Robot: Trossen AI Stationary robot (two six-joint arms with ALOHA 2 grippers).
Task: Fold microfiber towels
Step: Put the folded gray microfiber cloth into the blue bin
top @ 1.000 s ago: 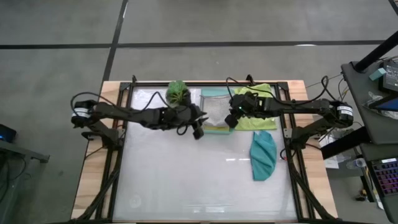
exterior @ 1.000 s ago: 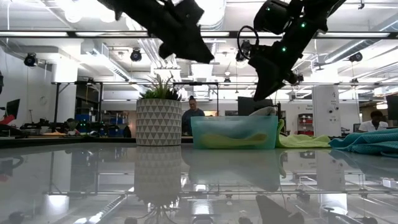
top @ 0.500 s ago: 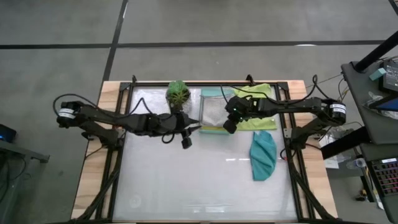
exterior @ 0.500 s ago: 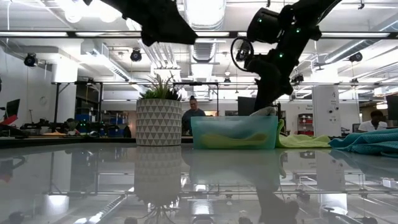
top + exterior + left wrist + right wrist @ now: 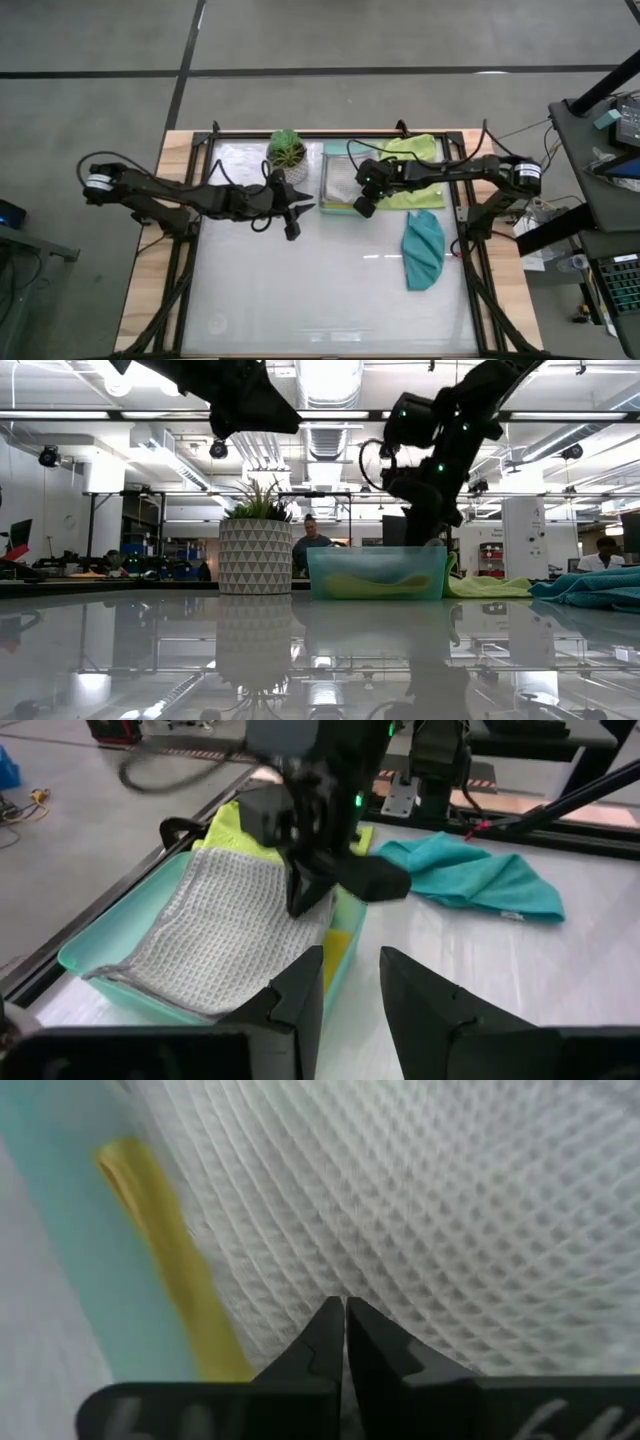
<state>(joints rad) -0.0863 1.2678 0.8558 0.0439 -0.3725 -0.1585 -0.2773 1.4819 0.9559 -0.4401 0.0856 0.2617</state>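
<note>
A pale grey waffle towel lies on top in the mint tray. A yellow towel shows under it at the tray's near end. A lime green towel lies spread to the tray's right, and a teal towel lies bunched nearer the front. The light blue towel is out of view. My right gripper is shut and reaches down into the tray's near right corner. My left gripper is open and empty above the table, left of the tray. My right gripper has its shut fingertips down on the top of the grey towel, near the tray's near right corner. It comes from above, slanting in from the table's right. The towel lies flat in the tray.
A potted plant stands left of the tray at the far edge, close to my left arm. The glass table top stretches out in front. A metal frame rail runs along the right side.
My left gripper has drawn back from the tray toward the table's left and a little toward the near edge. My right gripper has gone down and toward the tray's near right corner, until its tips reached the grey towel.
</note>
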